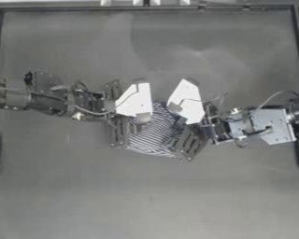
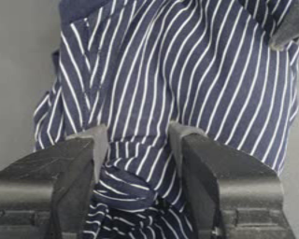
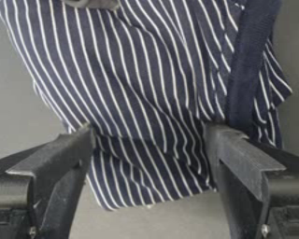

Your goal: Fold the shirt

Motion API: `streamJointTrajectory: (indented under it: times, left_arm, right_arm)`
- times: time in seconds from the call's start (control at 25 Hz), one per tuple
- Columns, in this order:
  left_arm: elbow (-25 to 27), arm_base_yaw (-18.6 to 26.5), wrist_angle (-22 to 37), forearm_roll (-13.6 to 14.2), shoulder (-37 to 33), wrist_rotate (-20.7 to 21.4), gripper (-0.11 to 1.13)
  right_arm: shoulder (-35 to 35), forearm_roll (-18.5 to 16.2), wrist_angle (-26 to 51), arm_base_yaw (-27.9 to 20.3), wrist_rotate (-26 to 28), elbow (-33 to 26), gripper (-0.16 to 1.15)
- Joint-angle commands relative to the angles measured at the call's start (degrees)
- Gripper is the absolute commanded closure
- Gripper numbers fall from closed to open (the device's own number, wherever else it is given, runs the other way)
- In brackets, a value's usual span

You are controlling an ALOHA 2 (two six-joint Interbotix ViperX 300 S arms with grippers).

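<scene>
Top view, looking straight down: my two arms reach in from either side and meet near the middle of the dark counter (image 1: pixel 145 200), where the shirt (image 1: pixel 153 133) sits gathered into a small striped bundle between them. My left hand (image 1: pixel 117 123) comes in from the left and my right hand (image 1: pixel 192 137) from the right, each at one edge of the bundle. Through my left wrist camera, navy-and-white striped cloth fills the space ahead, and a crumpled fold of it lies between my two dark fingers (image 2: pixel 189 158), which stand apart on either side of it; whether they press it I cannot tell. Through my right wrist camera, the striped cloth lies in front with the solid navy collar band (image 3: pixel 249 65) running down one side, and my fingers (image 3: pixel 236 149) are spread wide with the cloth's lower edge between them.
</scene>
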Motion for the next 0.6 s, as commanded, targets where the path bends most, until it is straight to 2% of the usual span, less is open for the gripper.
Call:
streamJointTrajectory:
  times: [0.04, 0.6]
  left_arm:
    - [0.09, -1.05, 0.62, -0.88, 1.23, -0.18, 0.20]
    - [0.09, -5.45, 3.08, -4.31, 0.79, -0.18, 0.20]
  right_arm:
    - [-0.70, 0.18, 0.35, 0.97, 0.18, -0.18, 0.01]
    - [-2.37, 0.70, 2.55, 5.45, 0.18, -0.18, 0.00]
